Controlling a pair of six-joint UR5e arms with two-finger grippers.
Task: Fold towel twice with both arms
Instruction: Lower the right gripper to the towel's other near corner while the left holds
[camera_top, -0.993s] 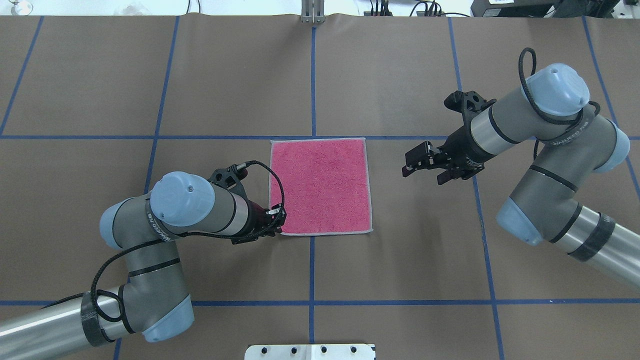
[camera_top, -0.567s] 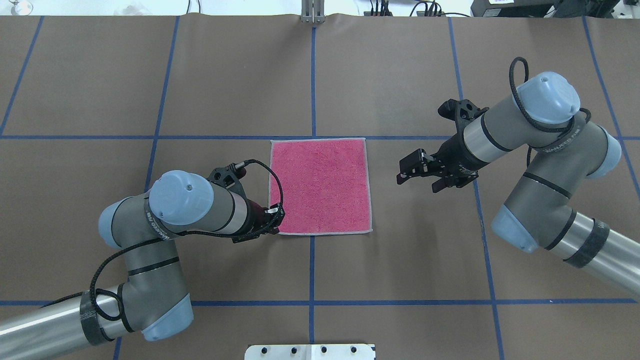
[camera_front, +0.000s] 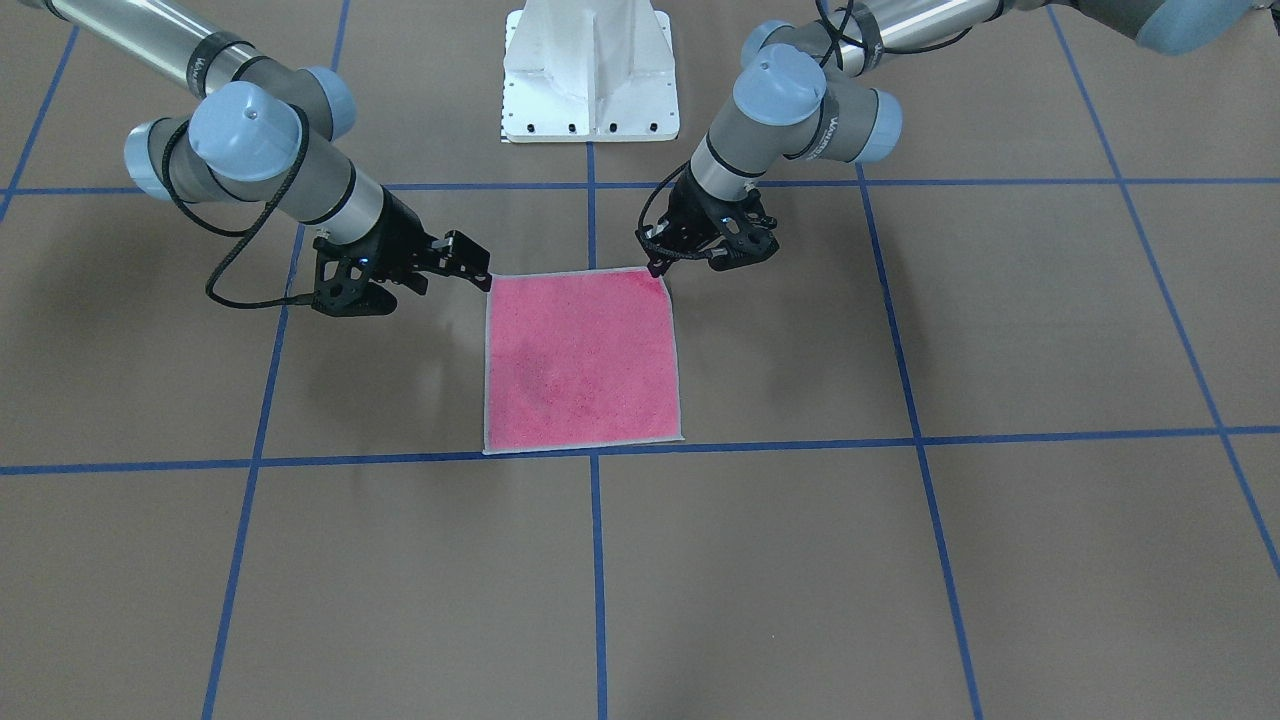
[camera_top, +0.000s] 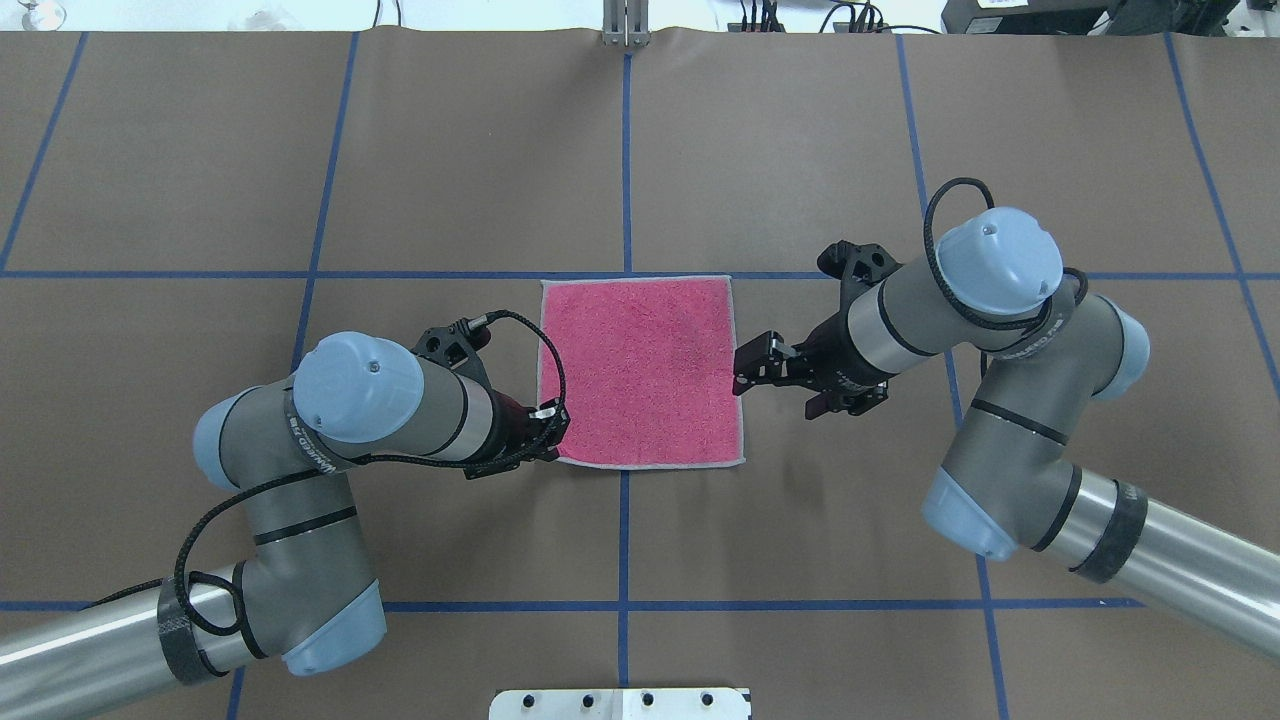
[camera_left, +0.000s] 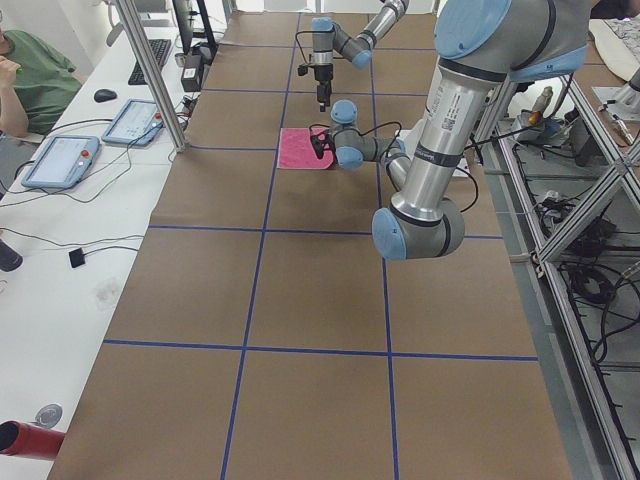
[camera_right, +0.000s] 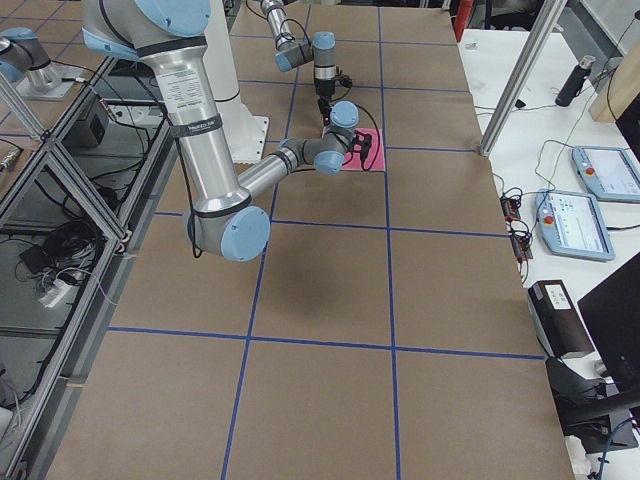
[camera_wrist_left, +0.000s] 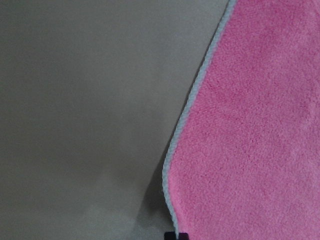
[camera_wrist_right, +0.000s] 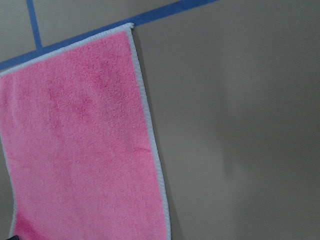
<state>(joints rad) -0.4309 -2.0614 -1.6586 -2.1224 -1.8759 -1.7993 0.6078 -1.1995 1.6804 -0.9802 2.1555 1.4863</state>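
1. The towel (camera_top: 640, 370) is lying unfolded on the brown table (camera_top: 450, 150) with its pink face up. It is sitting straight out from the white pedestal (camera_front: 590, 70) and well apart from it.
2. Its light grey stitched edge (camera_wrist_left: 185, 125) is showing all round. The side farthest from the pedestal is running along a blue tape line (camera_top: 800, 274).
3. My left gripper (camera_front: 658, 262) is pointing down at the towel corner nearest the pedestal on my left side. In my left wrist view two dark fingertips are showing, one on each side of the stitched edge, and the cloth around them is lifted a little off the table.
4. My left fingers are pressed together.
5. My right gripper (camera_top: 745, 368) is hovering at the towel's opposite side, just beside the stitched edge. I am holding its fingers (camera_top: 757, 350) spread apart, with nothing between them.
6. How far along that side from the pedestal my right gripper is hanging, I cannot tell, because the front and overhead views are disagreeing.
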